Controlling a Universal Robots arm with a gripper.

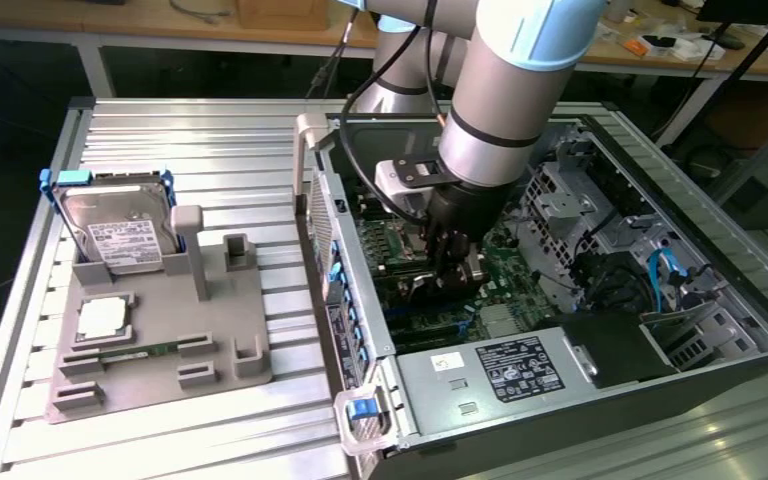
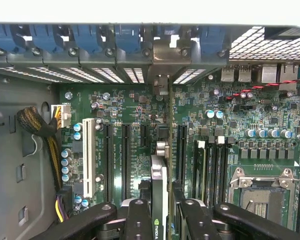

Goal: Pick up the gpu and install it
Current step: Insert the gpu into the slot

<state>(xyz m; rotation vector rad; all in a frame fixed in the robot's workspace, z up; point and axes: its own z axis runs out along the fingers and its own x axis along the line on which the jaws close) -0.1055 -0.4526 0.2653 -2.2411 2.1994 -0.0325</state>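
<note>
Inside the open computer case (image 1: pixel 357 300), my gripper (image 1: pixel 444 278) hangs over the green motherboard (image 1: pixel 398 250). In the wrist view the gpu (image 2: pixel 159 185) appears edge-on as a thin dark card with a logo near its end. My gripper (image 2: pixel 165 220) is shut on it, one black finger (image 2: pixel 139 220) on each side. The card stands upright over the board between two long black expansion slots (image 2: pixel 125 160). Its silvery bracket end (image 2: pixel 161 82) reaches toward the rear slot openings under the blue clips (image 2: pixel 125 37). Whether its edge sits in a slot I cannot tell.
A grey fixture (image 1: pixel 211 350) on the exterior view's left holds a silver hard drive with blue frame (image 1: pixel 111 235), a processor chip (image 1: pixel 101 318) and a green memory stick (image 1: pixel 137 350). Inside the case are the power supply (image 1: pixel 518 365), a cable bundle (image 2: pixel 37 125), a white slot (image 2: pixel 88 157) and the processor socket (image 2: pixel 262 182).
</note>
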